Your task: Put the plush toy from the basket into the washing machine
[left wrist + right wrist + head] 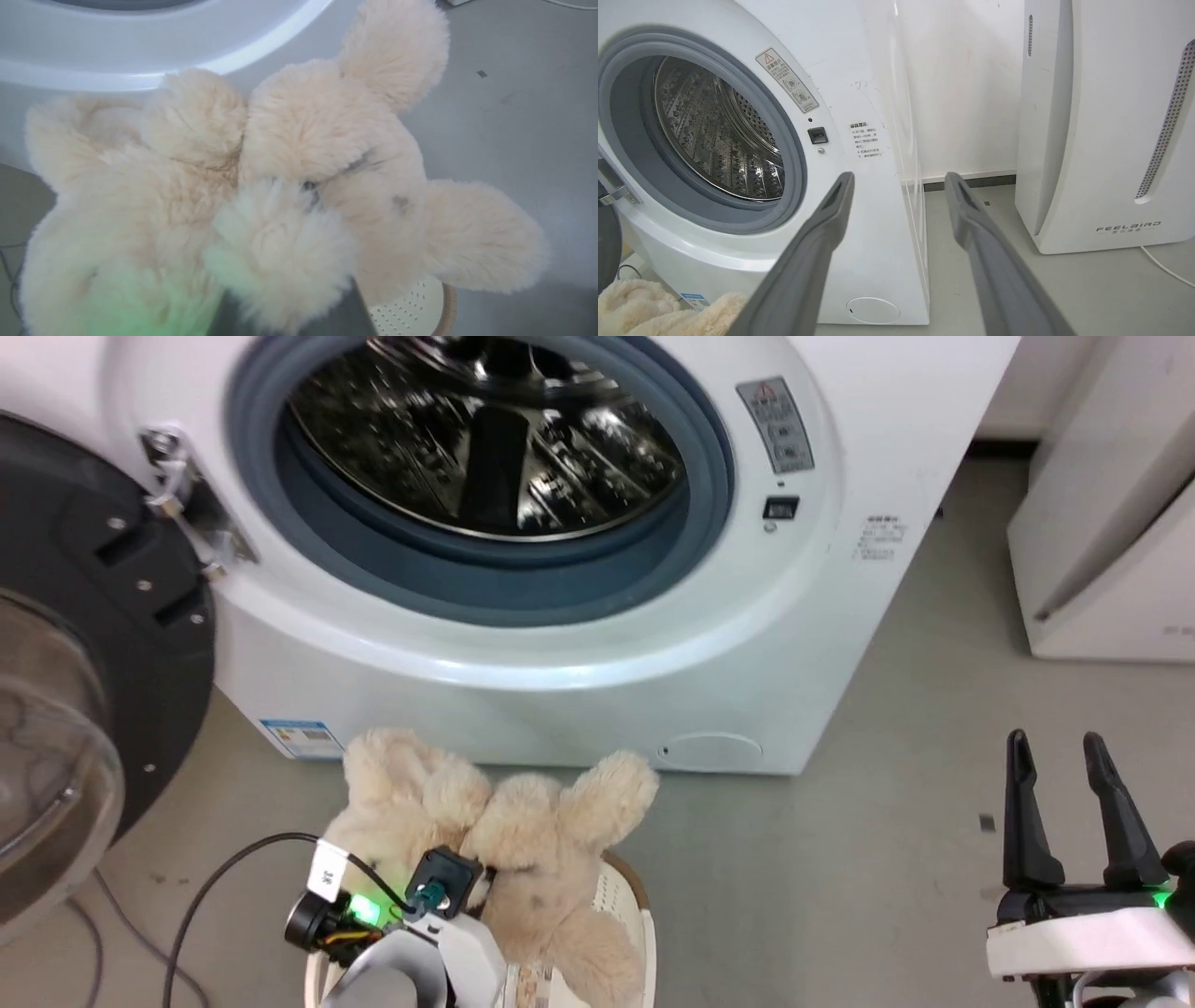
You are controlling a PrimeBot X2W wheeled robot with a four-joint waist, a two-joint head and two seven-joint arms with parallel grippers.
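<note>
The cream-beige plush toy (523, 831) hangs from my left gripper above the basket (627, 896) on the floor, just in front of the washing machine (579, 644). The machine's black-rimmed door (84, 663) hangs open to the left, showing the steel drum (485, 429). My left gripper (287, 303) is sunk into the toy (299, 154) from above. Its dark fingers (345, 312) are shut on a tuft of fur, with the tips hidden. My right gripper (1060, 747) stands open over bare floor to the right, with nothing between its fingers. Its wrist view faces the machine (859, 233).
A white slanted FEELBIRD appliance (1111, 523) stands to the right of the machine, with a strip of grey floor (887, 803) between them. A black cable (215, 877) trails over the floor left of the basket. A white cord (1167, 270) runs by the appliance.
</note>
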